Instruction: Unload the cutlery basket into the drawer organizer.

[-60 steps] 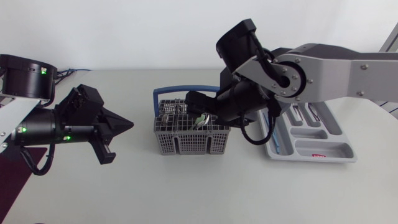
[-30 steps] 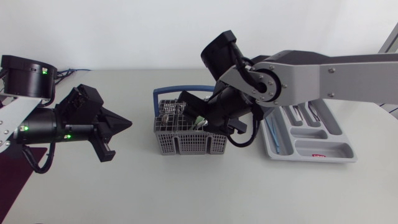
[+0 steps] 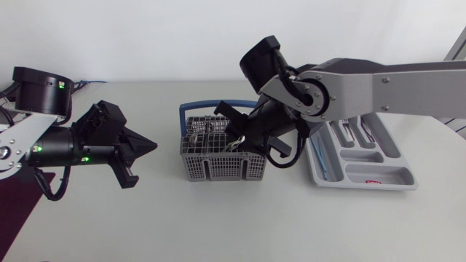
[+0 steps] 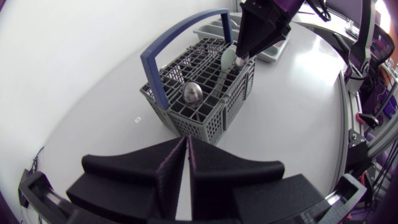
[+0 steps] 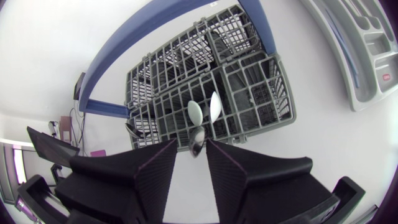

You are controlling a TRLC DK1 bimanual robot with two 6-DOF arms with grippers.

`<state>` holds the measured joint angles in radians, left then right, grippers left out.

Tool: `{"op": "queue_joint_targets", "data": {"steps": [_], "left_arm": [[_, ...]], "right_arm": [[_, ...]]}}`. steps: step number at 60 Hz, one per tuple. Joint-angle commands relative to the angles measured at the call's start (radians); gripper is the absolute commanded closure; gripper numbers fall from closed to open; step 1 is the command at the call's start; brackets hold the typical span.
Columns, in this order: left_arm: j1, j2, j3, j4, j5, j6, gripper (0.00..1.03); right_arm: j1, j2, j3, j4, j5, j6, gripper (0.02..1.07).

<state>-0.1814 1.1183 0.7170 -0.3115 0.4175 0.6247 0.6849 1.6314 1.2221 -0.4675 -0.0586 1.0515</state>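
While spoon [image 5: 198, 140] stands upright, bowl topmost

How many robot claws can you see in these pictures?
2. The left claw hangs beside the cutlery basket, apart from it; the right claw is above the basket's compartments.

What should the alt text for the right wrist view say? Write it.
The right gripper hangs just above a grey basket with a blue handle. A spoon sits right ahead of it, next to two pale utensils. An organizer lies beside the basket.
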Motion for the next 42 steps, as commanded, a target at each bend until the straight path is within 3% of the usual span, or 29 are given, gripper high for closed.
{"op": "queue_joint_targets", "data": {"steps": [1, 26, 42], "left_arm": [[0.007, 0.021, -0.021, 0.012, 0.007, 0.010, 0.84], [0.002, 0.034, -0.021, 0.018, 0.009, 0.007, 0.84], [0.002, 0.034, -0.019, 0.018, 0.009, 0.009, 0.84]], "right_arm": [[-0.005, 0.021, 0.022, -0.002, -0.003, 0.042, 0.76], [-0.008, 0.042, -0.003, 0.053, -0.046, 0.042, 0.91], [-0.019, 0.038, -0.013, 0.061, -0.030, 0.042, 0.91]]}}
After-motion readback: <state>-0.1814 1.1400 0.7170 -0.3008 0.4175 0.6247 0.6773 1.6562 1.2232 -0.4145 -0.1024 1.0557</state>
